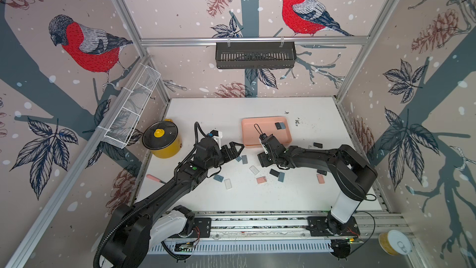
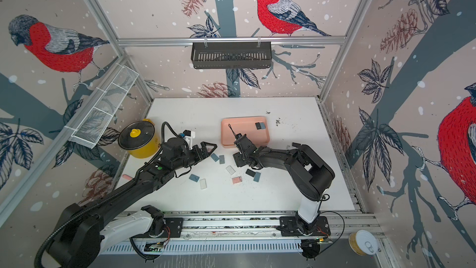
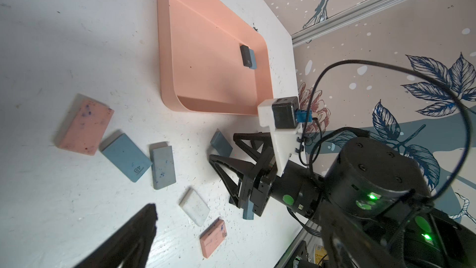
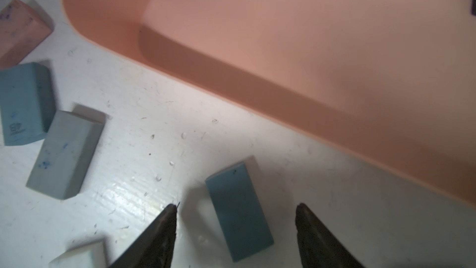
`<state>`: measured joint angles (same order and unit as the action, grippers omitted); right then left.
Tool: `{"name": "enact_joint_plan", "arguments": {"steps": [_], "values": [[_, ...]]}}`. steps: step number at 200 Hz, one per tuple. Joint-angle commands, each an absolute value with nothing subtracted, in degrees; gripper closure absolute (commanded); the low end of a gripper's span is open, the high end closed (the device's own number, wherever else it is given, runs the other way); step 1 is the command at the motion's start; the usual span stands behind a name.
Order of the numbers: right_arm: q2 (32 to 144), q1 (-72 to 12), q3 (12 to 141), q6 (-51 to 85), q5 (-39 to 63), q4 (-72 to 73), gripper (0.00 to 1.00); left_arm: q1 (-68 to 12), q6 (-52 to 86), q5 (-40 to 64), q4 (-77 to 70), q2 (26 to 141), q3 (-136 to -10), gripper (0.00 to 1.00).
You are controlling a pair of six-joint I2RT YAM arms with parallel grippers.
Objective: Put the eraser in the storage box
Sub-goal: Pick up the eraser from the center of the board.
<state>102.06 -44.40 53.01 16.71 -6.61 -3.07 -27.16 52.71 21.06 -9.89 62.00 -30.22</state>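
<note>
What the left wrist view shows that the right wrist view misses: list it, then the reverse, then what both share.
Left wrist only: the whole storage box, two erasers inside it, the right arm, a small pink eraser. Right wrist only: clear gaps either side of the dark blue eraser between the tips of the open right tool. Both: the box's near corner, the large pink eraser, the 4B eraser, the grey eraser.
</note>
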Motion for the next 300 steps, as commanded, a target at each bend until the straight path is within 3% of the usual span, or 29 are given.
{"name": "enact_joint_plan", "arguments": {"steps": [1,43,173,258,300], "values": [[103.33,-44.3,53.85,16.43,-7.41,-2.66,0.29,-27.07,53.93,21.96,-14.33,62.13,-29.73,0.02],[103.28,-44.47,52.52,16.92,-8.48,-2.81,0.46,-27.07,54.17,21.82,-14.65,62.77,-29.81,0.02],[100.54,-44.94,50.21,19.73,-9.75,-2.85,0.77,-27.06,54.24,22.84,-15.5,64.76,-31.01,0.02],[91.75,-42.35,55.31,18.58,-7.82,-10.29,0.79,-27.39,53.17,23.62,-15.8,65.7,-33.85,0.02],[89.5,-35.01,60.69,19.56,-5.37,-13.74,0.77,-29.44,52.04,23.66,-17.26,70.08,-38.8,0.02]]}}
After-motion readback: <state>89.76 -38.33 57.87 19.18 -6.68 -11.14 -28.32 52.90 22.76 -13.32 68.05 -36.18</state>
